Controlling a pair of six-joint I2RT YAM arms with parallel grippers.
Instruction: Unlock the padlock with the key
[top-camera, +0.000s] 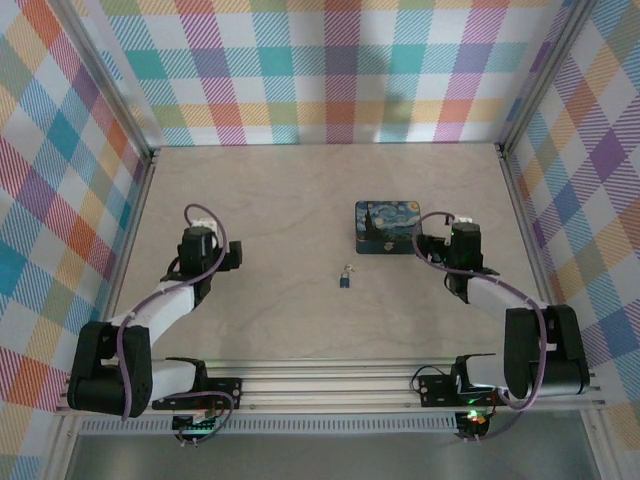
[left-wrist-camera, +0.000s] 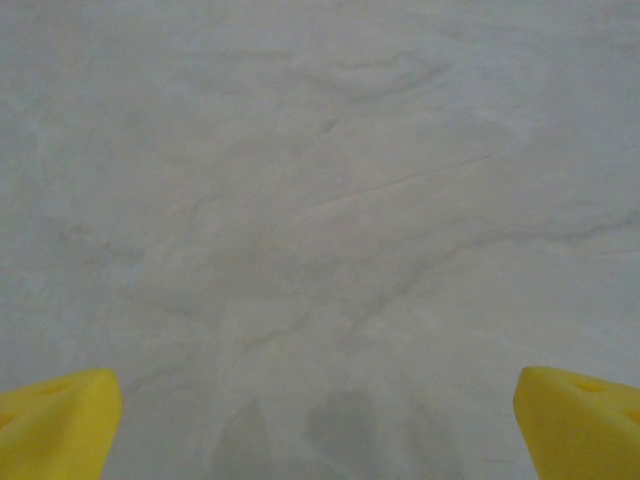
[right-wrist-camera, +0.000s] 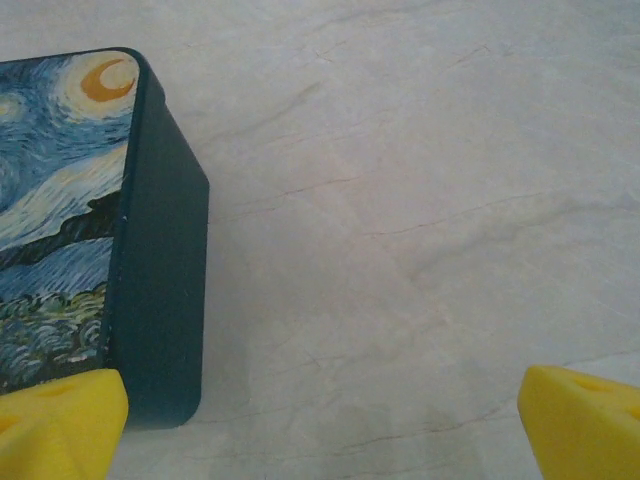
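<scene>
**Wide desk, one tin close to your right arm**

You have open marble-patterned surface on nearly all of the desk (top-camera: 300, 190). It is closed in by plaid walls (top-camera: 340, 70) at the back and on both sides, and a metal rail (top-camera: 330, 385) runs along the near edge where the arms are bolted.

The padlock (top-camera: 344, 279) lies with the key on bare marble-patterned surface near the middle, between the two arms and apart from both. It is too small here to make out any detail.

Your left end effector (top-camera: 199, 222) hangs over bare desk with nothing near it. In its wrist view its jaws (left-wrist-camera: 320, 420) are spread wide with nothing between them.

Your right end effector (top-camera: 452, 228) sits just to the right of the starry-night tin (top-camera: 387, 226). Its jaws (right-wrist-camera: 320, 425) are also spread wide and hold nothing, and the left fingertip (right-wrist-camera: 60, 420) is right by the tin's near corner (right-wrist-camera: 160, 300). The tin lies flat, beyond the padlock and to its right, well apart from it.
</scene>
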